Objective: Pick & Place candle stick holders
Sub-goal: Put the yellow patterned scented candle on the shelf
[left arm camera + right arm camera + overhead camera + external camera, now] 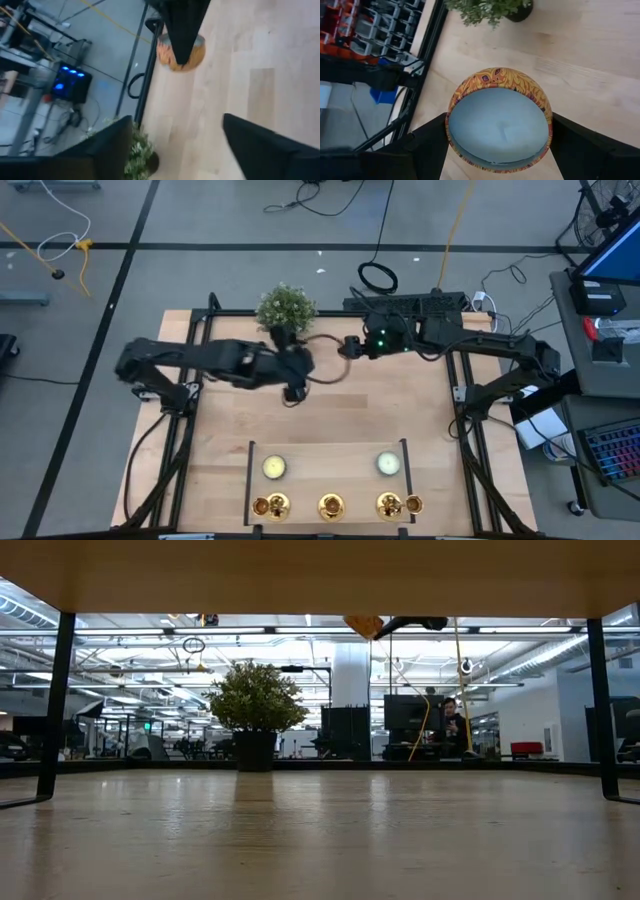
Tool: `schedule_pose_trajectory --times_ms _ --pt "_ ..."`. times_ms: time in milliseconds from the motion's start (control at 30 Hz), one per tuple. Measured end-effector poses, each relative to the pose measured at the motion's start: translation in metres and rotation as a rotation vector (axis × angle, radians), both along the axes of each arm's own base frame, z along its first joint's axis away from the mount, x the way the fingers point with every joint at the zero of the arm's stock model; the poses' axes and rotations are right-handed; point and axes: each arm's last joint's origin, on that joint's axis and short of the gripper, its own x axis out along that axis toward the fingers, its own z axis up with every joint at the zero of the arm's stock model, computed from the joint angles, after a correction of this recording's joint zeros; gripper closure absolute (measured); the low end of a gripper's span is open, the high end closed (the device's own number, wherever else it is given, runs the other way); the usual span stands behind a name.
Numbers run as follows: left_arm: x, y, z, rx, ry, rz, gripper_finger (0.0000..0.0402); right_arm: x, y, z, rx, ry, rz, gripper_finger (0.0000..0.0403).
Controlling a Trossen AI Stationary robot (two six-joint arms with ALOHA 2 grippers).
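Candle in a round tin (499, 122) with an orange and gold pattern sits between the two fingers of my right gripper (499, 145); the fingers press on its two sides, and the pale wax faces my wrist camera. In the high view my right gripper (352, 347) is over the far part of the desk (340, 420), just beside the potted plant (285, 308), and the tin is held above the wood, not on it. In the low view the tin (363, 626) hangs high up, with the plant (255, 700) standing on the far edge of the desk.

My left gripper (292, 385) is near the right one, also close to the plant. Its fingers (107, 145) are spread wide and hold nothing. From my left wrist I see the patterned tin (181, 54) partly behind a dark finger of the other arm.

The candle stick holders (331, 505) are at the near edge of the desk, well apart from both grippers. They are shiny gold pieces in a row inside a thin dark frame (250, 470); at the right end two pieces seem to touch, but I cannot tell this surely. Behind them, inside the same frame, two round pale candles (275, 467) lie on the wood, one at the left and one at the right.
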Motion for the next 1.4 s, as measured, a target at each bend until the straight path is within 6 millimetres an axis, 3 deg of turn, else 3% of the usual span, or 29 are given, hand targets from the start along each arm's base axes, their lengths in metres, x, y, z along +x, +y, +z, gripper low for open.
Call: schedule_pose_trajectory --times_ms 133,200,500,967,1400 --pt "0.025 -0.001 -0.01 0.047 0.064 -0.009 0.0018 0.002 0.005 0.001 0.005 -0.017 0.018 0.0113" --pt "0.032 -0.001 -0.012 0.049 0.068 -0.013 0.0008 0.004 0.008 0.002 0.001 -0.034 0.028 0.0113" --pt "0.043 0.014 -0.008 -0.033 -0.045 -0.007 0.0056 0.01 0.02 0.007 -0.008 -0.091 0.075 0.0112" --pt "0.041 0.016 -0.01 -0.066 -0.006 -0.038 0.0013 0.016 0.024 0.016 0.005 -0.2 0.126 0.0112" --pt "0.047 0.016 -0.011 -0.092 -0.031 -0.077 0.0011 0.017 0.026 0.017 0.021 -0.216 0.147 0.0112"
